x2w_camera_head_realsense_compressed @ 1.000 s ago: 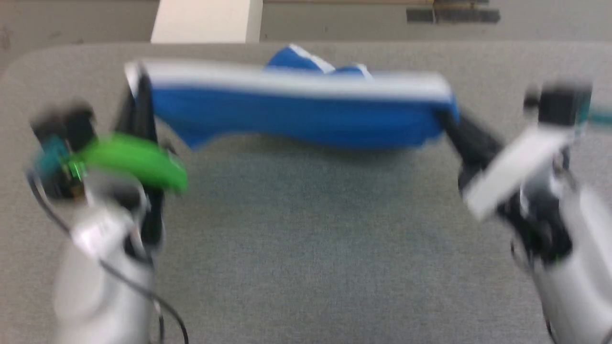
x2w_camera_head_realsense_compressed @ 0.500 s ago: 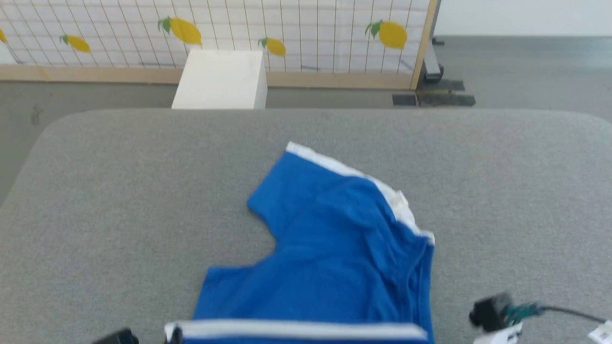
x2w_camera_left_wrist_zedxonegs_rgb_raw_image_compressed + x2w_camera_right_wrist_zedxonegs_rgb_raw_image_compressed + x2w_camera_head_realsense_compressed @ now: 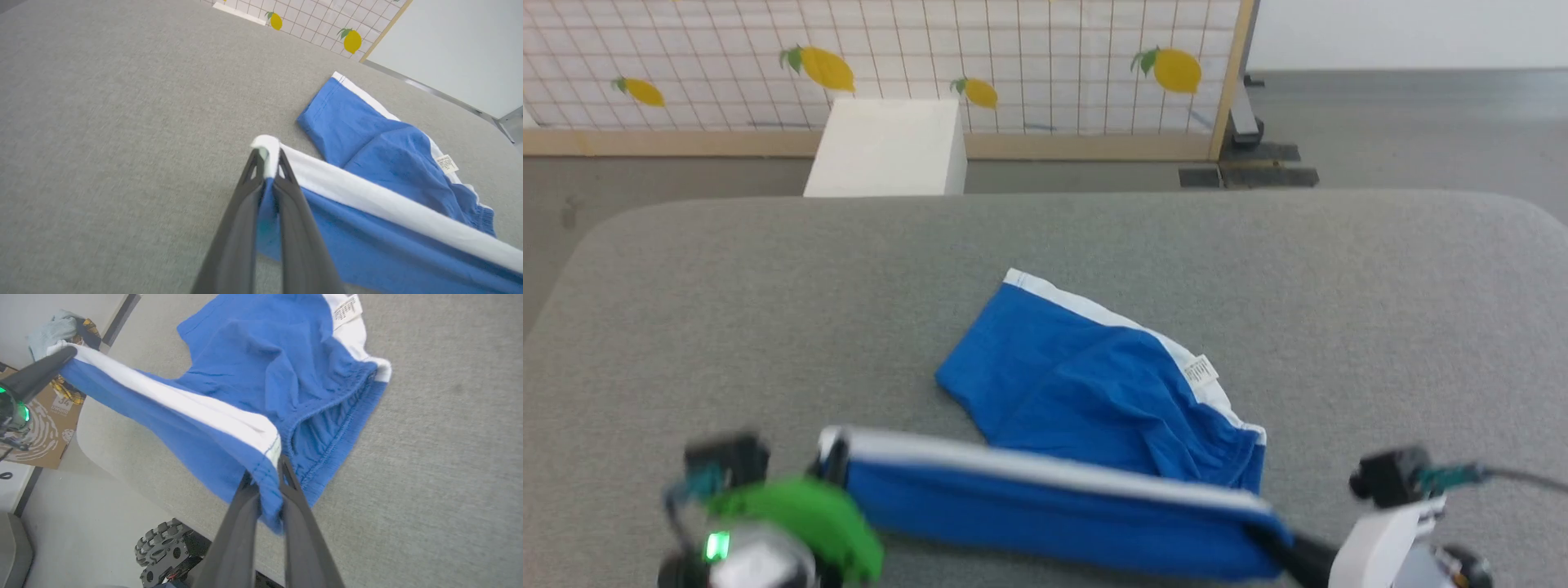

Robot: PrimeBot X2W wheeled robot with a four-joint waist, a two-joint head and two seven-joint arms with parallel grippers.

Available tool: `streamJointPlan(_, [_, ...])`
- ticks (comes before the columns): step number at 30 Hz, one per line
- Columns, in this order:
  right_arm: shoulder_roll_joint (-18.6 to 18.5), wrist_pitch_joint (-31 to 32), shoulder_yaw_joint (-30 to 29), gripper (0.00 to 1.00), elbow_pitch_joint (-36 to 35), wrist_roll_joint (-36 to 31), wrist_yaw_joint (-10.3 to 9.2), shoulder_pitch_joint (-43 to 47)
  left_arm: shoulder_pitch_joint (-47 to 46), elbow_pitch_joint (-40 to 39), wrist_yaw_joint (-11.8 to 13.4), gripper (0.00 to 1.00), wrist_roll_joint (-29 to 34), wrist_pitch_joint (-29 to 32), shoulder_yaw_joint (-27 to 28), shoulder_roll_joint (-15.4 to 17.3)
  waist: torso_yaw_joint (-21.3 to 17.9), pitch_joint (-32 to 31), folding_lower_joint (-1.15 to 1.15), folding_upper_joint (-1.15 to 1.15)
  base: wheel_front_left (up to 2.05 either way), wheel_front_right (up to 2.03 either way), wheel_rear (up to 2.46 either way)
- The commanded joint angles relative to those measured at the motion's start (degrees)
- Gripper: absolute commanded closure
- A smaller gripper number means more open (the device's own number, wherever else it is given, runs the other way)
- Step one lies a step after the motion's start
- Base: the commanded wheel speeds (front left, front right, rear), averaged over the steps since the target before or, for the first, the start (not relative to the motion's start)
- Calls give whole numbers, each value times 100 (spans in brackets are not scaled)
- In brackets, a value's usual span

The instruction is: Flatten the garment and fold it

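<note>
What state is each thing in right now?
garment: near white-striped edge lifted and stretched between both tools; far part lies rumpled on the table.
left tool: shut on one end of that edge.
right tool: shut on the other end, by the gathered waistband.
white box: upright beyond the table.

The garment (image 3: 1094, 384) was royal blue with white stripe trim and a small white label printed in grey. The counter (image 3: 768, 286) under it was flecked mid-grey. Beyond the garment stood a plain white box (image 3: 886, 147) and a white panel (image 3: 1029, 57), gridded with thin lines and dotted with yellow, green-leaved lemons. The left tool (image 3: 268, 157) and right tool (image 3: 265, 473) were dark grey; a cover (image 3: 800, 514) beside the garment was bright green.
</note>
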Motion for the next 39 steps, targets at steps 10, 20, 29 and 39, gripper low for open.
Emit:
streamJointPlan(10, [462, 125, -765, 100, 344, -439, -11, -1350, -2958, 1897, -745, 100, 103, 475, -516, 70, -611, 1213, 1, 0, 0, 0, 0])
streamJointPlan(20, [799, -108, -746, 100, 718, -619, -11, -2209, -4656, 3561, -1025, 100, 305, 375, -748, -30, -1117, 2071, 1, 0, 0, 0, 0])
streamJointPlan(29, [875, -317, -393, 100, 956, -529, -11, -2479, -5232, 4545, -1038, 100, 343, 259, -764, -5, -1307, 2281, 1, 0, 0, 0, 0])
streamJointPlan(39, [793, -941, -515, 0, 702, -651, -11, -2029, -5094, 4573, -1173, 0, 431, -1413, -630, 115, -1024, 1739, 1, 0, 0, 0, 0])
